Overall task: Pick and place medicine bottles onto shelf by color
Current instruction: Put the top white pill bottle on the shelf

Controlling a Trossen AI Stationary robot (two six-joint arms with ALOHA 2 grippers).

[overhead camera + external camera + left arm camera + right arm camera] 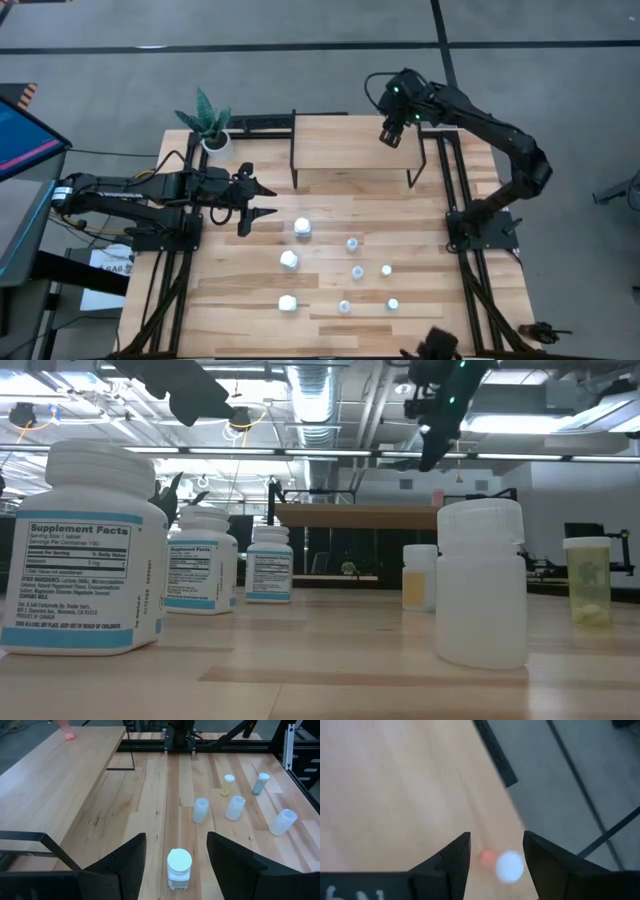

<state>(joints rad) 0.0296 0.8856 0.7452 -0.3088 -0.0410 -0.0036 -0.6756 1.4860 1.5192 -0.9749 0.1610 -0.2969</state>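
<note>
**A:** The left gripper (pixel 268 202) hangs well above the tabletop (pixel 240 300), jaws spread wide and holding nothing. The nearest white bottle (pixel 302 227) stands upright just ahead of them.

**B:** It looks lined up. The arm should move down and forward until the bottle sits deep between the jaws, then close on the body below the cap. Grabbing high risks tipping it.

**A:** The right gripper (pixel 390 138) hovers over the far right corner of the shelf (pixel 340 150), its jaws apart too. A small red bottle (pixel 69 735) with a white cap is on the shelf beneath them, too blurred to say whether anything touches it.

**B:** That arm should lift straight up, so a finger doesn't clip the bottle. The white one probably belongs well away from the red, leaving room for each colour group.

**A:** What's the count?

**B:** Nine bottles in all. There are three white and three pale translucent ones on the tabletop, plus two small ones, one yellow and one greenish. The red bottle is the only one on the shelf. That makes one shelf and two arms.
</note>
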